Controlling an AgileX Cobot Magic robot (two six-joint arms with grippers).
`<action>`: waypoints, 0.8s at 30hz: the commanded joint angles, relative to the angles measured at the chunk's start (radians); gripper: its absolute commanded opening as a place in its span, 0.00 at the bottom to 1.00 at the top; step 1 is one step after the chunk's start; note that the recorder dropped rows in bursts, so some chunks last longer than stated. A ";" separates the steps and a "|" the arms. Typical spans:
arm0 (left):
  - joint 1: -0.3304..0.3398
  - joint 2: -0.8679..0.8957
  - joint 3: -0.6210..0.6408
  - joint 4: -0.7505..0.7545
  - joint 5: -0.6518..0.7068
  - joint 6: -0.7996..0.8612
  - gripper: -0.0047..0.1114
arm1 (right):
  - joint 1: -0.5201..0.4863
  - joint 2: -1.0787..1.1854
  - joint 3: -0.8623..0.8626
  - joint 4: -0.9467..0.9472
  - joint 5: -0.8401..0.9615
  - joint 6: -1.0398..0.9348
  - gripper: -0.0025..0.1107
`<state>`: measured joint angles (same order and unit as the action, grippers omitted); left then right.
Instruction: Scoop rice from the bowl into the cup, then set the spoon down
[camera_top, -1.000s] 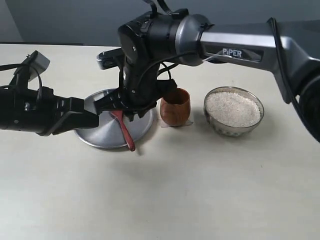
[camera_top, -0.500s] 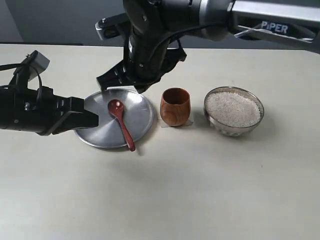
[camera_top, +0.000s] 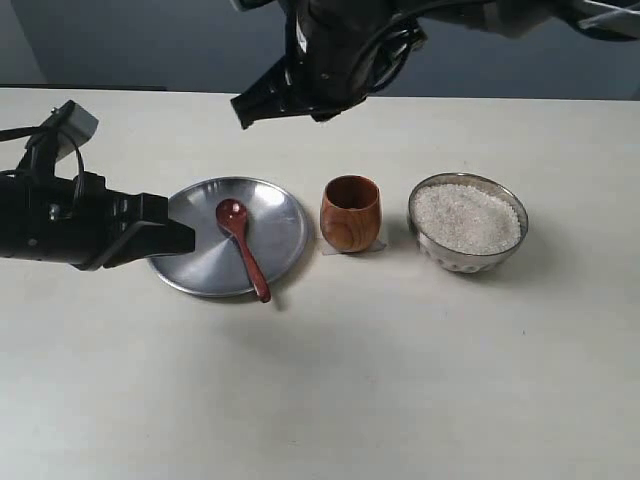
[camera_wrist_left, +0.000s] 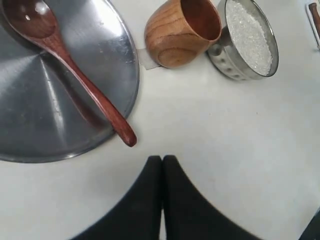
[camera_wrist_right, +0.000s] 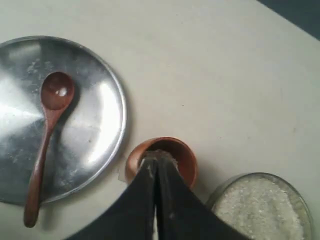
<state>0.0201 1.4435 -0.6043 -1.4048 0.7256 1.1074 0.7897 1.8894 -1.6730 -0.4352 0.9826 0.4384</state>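
The wooden spoon (camera_top: 243, 247) lies on the flat steel plate (camera_top: 280, 215), its oval end up and its handle tip over the plate's near rim; it also shows as the spoon (camera_wrist_left: 75, 75) and spoon (camera_wrist_right: 46, 135). To the right stands the wooden cup (camera_top: 350, 212), then the steel bowl (camera_top: 470, 255) heaped with rice (camera_top: 466, 216). My left gripper (camera_top: 190, 238) is shut and empty at the plate's left edge, its tips (camera_wrist_left: 162, 160) short of the handle end. My right gripper (camera_top: 245, 110) hangs shut and empty high above the table's back, over the cup (camera_wrist_right: 182, 152) in its own view.
A small pale scrap (camera_top: 375, 246) lies under the cup's base. The right arm's dark body (camera_top: 340, 40) fills the top of the exterior view. The pale tabletop (camera_top: 400, 380) stretches toward the front.
My right gripper has let go of the spoon, risen from the plate and drawn back and up. The spoon stays lying on the plate. The left arm has not moved.
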 joint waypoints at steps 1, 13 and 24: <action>-0.002 -0.001 -0.004 -0.014 -0.005 0.003 0.04 | -0.003 -0.074 0.081 -0.102 -0.021 0.061 0.02; -0.002 -0.095 -0.004 -0.042 -0.047 0.084 0.04 | -0.023 -0.317 0.414 -0.370 -0.126 0.395 0.02; -0.002 -0.320 -0.004 0.058 -0.161 0.082 0.04 | -0.023 -0.606 0.800 -0.674 -0.155 0.797 0.02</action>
<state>0.0201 1.1818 -0.6043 -1.3689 0.5935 1.1860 0.7719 1.3532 -0.9399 -1.0256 0.8350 1.1483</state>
